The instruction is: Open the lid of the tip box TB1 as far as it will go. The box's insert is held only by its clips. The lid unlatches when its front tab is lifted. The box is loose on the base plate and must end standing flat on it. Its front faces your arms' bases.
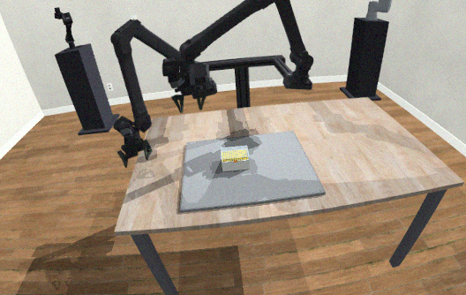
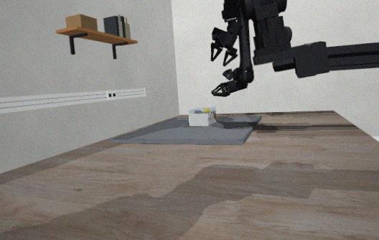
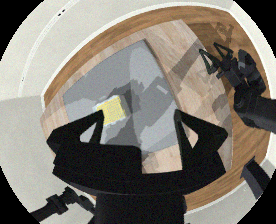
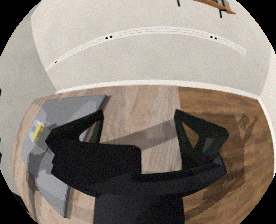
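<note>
The tip box TB1 (image 1: 236,166) (image 2: 199,119) (image 3: 112,111) (image 4: 37,132) stands flat on the grey base plate (image 1: 281,177) (image 2: 178,137) (image 3: 154,102) (image 4: 81,105). It has a white body, and yellow tips show through its clear lid (image 1: 235,154), which looks closed. The front tab is too small to make out. My left gripper (image 1: 191,109) (image 2: 218,62) (image 3: 138,113) is open and empty, high up on the bases' side of the box. My right gripper (image 1: 136,162) (image 3: 207,46) (image 4: 138,113) is open and empty, off to the right arm's side of the plate, well away from the box.
The wooden table (image 1: 360,150) (image 2: 120,180) extends around the plate. The arms' stand (image 1: 242,86) is behind the table in the top view. Dark pedestals (image 1: 84,88) (image 1: 366,57) stand beyond the table, and a wall shelf (image 2: 95,37) hangs at upper left in the exterior view.
</note>
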`<act>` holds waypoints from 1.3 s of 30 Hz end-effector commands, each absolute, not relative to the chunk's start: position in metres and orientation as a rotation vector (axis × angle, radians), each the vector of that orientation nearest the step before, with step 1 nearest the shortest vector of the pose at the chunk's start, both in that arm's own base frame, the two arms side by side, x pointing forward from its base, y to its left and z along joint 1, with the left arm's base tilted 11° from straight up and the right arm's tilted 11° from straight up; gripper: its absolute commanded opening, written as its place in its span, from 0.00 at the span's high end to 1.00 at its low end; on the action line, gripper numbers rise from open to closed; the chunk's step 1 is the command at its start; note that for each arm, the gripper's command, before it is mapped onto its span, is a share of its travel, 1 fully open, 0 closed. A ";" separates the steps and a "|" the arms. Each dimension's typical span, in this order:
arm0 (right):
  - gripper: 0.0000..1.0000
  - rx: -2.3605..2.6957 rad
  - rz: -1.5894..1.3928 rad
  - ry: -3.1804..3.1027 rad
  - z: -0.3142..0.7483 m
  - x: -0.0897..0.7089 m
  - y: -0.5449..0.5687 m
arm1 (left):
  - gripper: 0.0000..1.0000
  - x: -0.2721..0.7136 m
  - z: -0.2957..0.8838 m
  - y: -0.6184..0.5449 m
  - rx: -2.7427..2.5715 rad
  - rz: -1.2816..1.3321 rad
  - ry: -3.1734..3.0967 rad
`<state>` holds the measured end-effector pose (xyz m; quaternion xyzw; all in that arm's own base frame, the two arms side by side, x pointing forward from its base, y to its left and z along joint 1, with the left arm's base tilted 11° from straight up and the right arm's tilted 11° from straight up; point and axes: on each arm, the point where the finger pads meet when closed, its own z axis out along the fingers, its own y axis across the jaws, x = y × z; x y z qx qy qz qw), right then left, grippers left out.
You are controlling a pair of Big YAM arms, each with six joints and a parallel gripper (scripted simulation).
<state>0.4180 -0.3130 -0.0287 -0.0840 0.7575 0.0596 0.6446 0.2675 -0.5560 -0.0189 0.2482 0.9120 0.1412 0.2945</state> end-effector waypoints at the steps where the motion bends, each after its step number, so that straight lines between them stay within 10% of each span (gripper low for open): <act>1: 0.00 -0.205 0.123 1.714 -0.022 0.420 -0.315 | 0.00 0.269 -0.007 -0.564 0.648 0.345 2.419; 39: 0.00 -0.206 0.121 1.713 -0.022 0.420 -0.316 | 0.00 0.319 -0.079 -0.428 1.074 0.056 2.252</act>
